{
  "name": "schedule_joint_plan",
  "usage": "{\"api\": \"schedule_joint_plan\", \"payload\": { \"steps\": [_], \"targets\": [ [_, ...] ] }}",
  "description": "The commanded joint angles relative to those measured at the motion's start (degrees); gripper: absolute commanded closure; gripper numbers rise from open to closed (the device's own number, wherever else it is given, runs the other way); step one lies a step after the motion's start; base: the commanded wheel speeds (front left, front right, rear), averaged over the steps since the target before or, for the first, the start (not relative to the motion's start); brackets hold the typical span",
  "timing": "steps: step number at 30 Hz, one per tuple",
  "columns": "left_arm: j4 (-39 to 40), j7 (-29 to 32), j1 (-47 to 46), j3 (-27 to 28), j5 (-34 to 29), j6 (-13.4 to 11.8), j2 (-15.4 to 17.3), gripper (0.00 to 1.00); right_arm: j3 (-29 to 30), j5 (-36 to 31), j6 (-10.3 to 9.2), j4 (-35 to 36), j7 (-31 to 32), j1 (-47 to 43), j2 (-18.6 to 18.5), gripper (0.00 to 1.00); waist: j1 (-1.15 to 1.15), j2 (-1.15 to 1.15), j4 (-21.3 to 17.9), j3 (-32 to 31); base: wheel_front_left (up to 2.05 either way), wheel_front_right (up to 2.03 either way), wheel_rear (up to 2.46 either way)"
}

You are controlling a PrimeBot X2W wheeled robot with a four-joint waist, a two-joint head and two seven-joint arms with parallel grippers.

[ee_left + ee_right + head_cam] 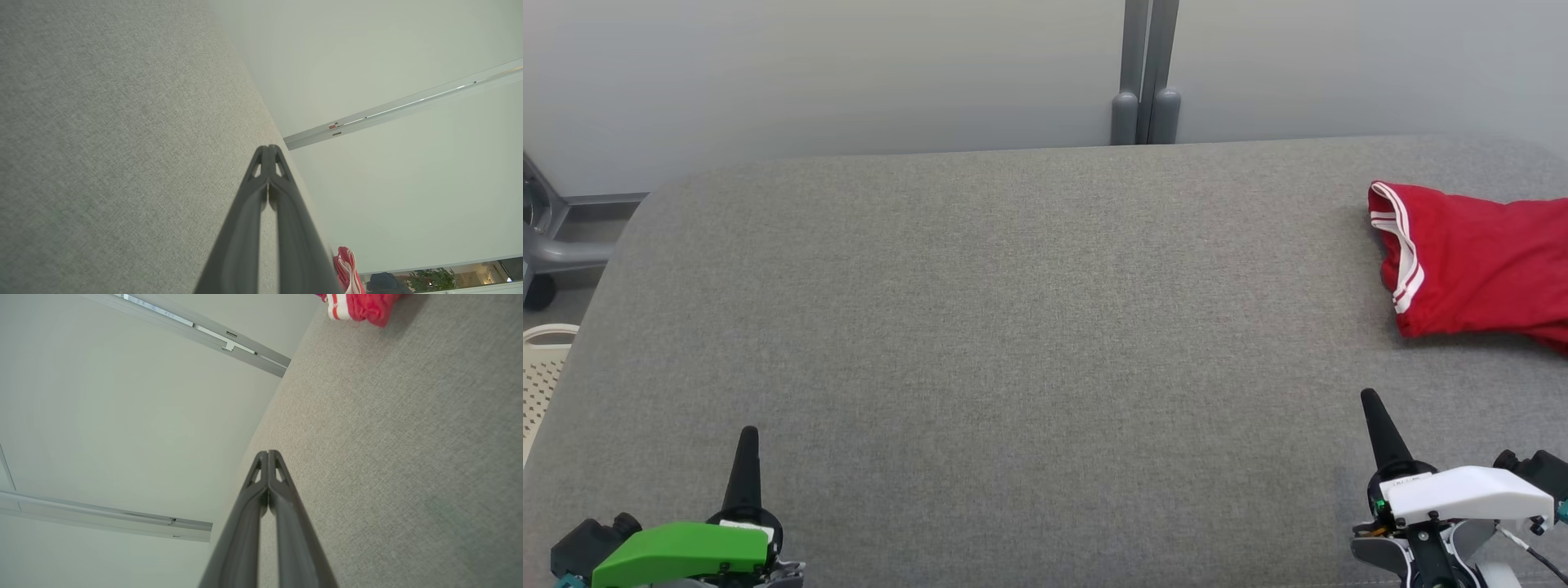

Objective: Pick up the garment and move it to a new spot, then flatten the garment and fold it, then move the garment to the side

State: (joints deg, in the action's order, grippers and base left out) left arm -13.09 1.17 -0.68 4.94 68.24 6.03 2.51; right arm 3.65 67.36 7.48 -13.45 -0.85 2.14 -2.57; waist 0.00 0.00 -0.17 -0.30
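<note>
**Head view: garment at the right edge, both grippers closed and empty**

We see the red garment [1478, 269], trimmed with white stripes, lying folded at the right edge of the grey worktop [1013, 310], toward the far side and running out of frame. Our left gripper [748, 434] sits at the near left corner. Our right gripper [1370, 398] is at the near right, apart from the garment. In each wrist view we find the jaws pressed together tip to tip with nothing between them. Neither gripper touches the cloth. From the right wrist the garment shows at the top edge of the view. From the left wrist we catch a sliver of it low in the view.
</note>
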Motion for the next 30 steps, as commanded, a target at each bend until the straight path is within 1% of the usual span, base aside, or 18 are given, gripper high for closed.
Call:
{"api": "schedule_joint_plan", "payload": {
  "steps": [1, 24, 30],
  "targets": [
    [0.56, 0.35, -1.36, 0.33, 1.58, 0.25, 0.42, 1.0, 0.28, 1.67, 0.03, 0.79, 0.42, 1.19, -0.33, 1.0, 0.0, 0.0, 0.01, 0.01, 0.0, 0.0, 0.0],
    [0.5, 3.71, -3.26, 1.44, 13.29, 0.83, 0.49, 1.0, 1.19, 13.79, 0.03, 1.45, 3.38, 1.69, -0.39, 1.0, 0.0, 0.0, 0.08, 0.13, 0.0, 0.0, 0.0],
    [0.49, 4.29, -3.65, 1.63, 15.33, 0.95, 0.5, 1.0, 1.37, 16.08, 0.03, 1.56, 3.94, 1.76, -0.4, 1.0, 0.0, 0.0, 0.1, 0.16, 0.0, 0.0, 0.0]
  ]
}}
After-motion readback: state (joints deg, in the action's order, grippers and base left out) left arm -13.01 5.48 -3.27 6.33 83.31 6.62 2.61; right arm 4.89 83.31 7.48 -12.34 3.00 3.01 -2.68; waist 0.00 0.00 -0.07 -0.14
